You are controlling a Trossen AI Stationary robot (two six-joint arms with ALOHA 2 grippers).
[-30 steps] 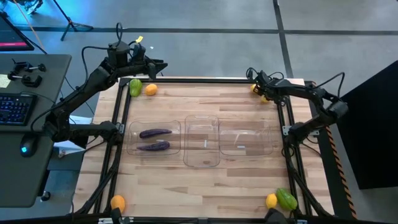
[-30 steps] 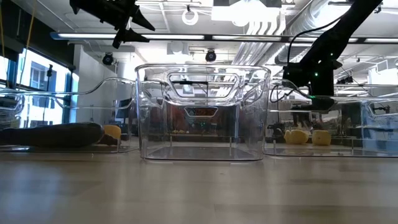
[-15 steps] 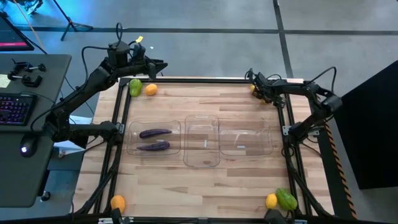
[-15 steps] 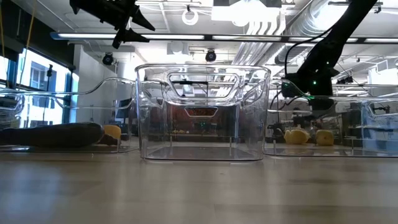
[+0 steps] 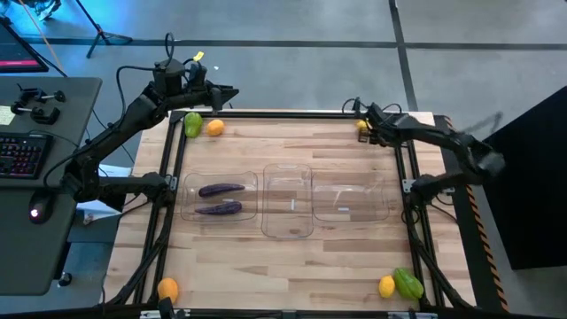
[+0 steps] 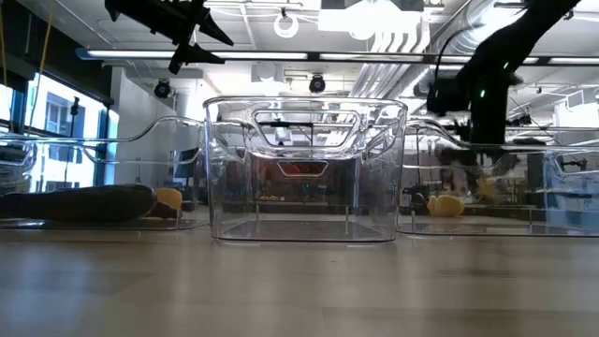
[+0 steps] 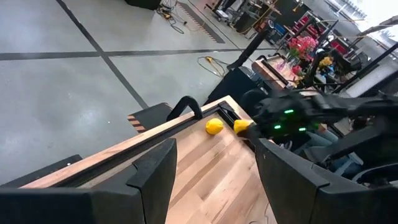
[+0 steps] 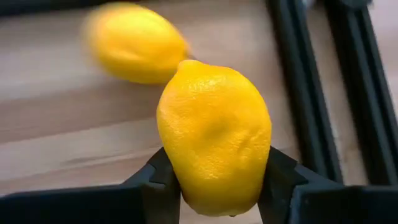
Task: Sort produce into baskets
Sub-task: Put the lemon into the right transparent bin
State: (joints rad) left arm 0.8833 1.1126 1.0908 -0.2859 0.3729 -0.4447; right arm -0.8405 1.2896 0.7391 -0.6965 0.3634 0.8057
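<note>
Sorting is in its pick-up step: from above, your right gripper (image 5: 365, 124) sits at the wooden bench's (image 5: 292, 275) far right corner with the three clear plastic bins (image 5: 290, 201) side by side, and your left gripper (image 5: 232, 92) waits off the far left corner. In the right wrist view its fingers (image 8: 163, 180) are clamped on a plump yellow lemon (image 8: 214, 138), a second lemon (image 8: 134, 42) just behind. In the left wrist view the fingers (image 7: 152, 175) stand apart; next, I judge, carry the lemon to an empty bin.
</note>
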